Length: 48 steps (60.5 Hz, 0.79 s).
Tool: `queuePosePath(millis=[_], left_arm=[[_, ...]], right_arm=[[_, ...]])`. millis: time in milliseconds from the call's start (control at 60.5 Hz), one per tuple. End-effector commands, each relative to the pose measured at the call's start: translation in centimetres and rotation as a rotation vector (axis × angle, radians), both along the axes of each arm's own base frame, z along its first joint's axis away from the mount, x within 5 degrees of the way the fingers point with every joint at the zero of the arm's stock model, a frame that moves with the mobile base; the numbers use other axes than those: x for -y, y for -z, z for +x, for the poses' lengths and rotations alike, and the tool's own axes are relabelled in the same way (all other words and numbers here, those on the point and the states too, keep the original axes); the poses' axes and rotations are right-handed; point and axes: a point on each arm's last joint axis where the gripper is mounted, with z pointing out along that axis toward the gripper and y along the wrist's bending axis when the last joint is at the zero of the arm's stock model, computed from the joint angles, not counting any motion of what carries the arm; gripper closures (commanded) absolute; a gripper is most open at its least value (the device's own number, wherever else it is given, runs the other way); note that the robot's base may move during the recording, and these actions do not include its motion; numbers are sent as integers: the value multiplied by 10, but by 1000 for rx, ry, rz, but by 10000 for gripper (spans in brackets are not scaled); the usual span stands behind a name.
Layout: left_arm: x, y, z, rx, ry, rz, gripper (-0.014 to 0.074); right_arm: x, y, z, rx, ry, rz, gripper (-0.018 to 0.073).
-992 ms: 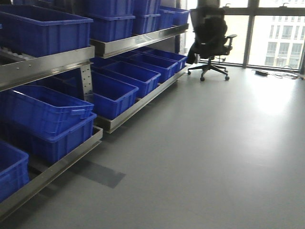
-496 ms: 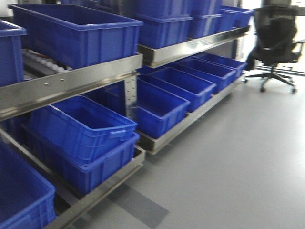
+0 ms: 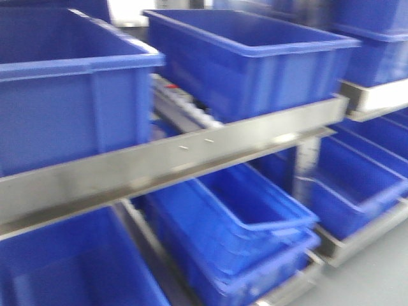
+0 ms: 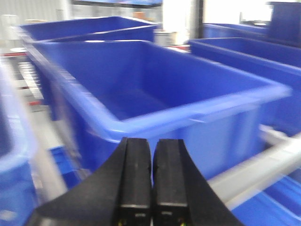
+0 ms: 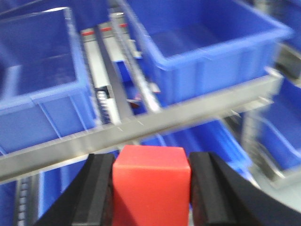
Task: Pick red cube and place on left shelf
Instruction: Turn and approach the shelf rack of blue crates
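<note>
In the right wrist view the red cube (image 5: 151, 186) fills the gap between the black fingers of my right gripper (image 5: 151, 162), which is shut on it, in front of the steel rail of the left shelf (image 5: 155, 120). My left gripper (image 4: 151, 146) is nearly shut with its two pads close together and nothing between them, facing an empty blue bin (image 4: 141, 94). The front view shows the same shelf (image 3: 166, 169) close up, with blue bins above and below; neither gripper appears there.
Two blue bins (image 3: 64, 83) (image 3: 255, 57) stand on the upper level, with roller tracks (image 3: 182, 102) between them. Stacked blue bins (image 3: 248, 229) sit below the rail. A strip of grey floor (image 3: 376, 280) shows at the lower right.
The front view has swung left and closed in on the shelf: the office chair and most of the floor have left the frame, and the bins now fill it.
</note>
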Motion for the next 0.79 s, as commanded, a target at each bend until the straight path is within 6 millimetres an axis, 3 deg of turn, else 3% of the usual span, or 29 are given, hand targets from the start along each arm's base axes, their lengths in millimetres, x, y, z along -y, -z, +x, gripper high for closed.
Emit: queuePosePath(millis=[0,777], left_arm=[[0,0,-1,73,0,-4,495],[0,0,-1,73,0,-4,495]], right_arm=[[1,-15,2,97,15,20,529],[1,-15,2,97,15,20,529]])
